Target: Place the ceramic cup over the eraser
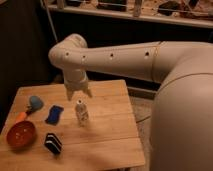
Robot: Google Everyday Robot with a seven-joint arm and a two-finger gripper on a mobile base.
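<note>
bowl [20, 135]: orange-red, mouth up, at the left edge of the table, about 8 o'clock from table centre as I see it. I can't make out the dark specks inside.
orange piece [21, 118]: small and slanted, at 12 o'clock of the bowl, between bowl and cup. I can't tell what it is or whether it touches the cup.
ceramic cup [35, 103]: light blue and rounded, far-left part of the table, roughly 10 o'clock from centre. It sits on the wood, well apart from the eraser, so it is not yet over it.
eraser [52, 143]: black block with white stripes, near the front edge, at 5 o'clock of the cup and 4 o'clock of the bowl. It is near the bowl with a gap between them.
blue piece [54, 114]: flat, dark blue, rectangular, lying at 12 o'clock of the eraser and 4 o'clock of the cup, apart from both.
gripper [79, 94]: pointing down over the far half of the table, at 12 o'clock of the bottle and above it. I read its fingers [69, 95] as spread wide with nothing between them. It is well apart from the cup, which lies at its 9 o'clock.
bottle [81, 113]: small, pale, upright near table centre, at 3 o'clock of the blue piece. It stands free of the gripper.
table [112, 132]: light wooden planks, right half bare.
arm [117, 56]: white, coming in from 3 o'clock and bending down to the gripper.
</note>
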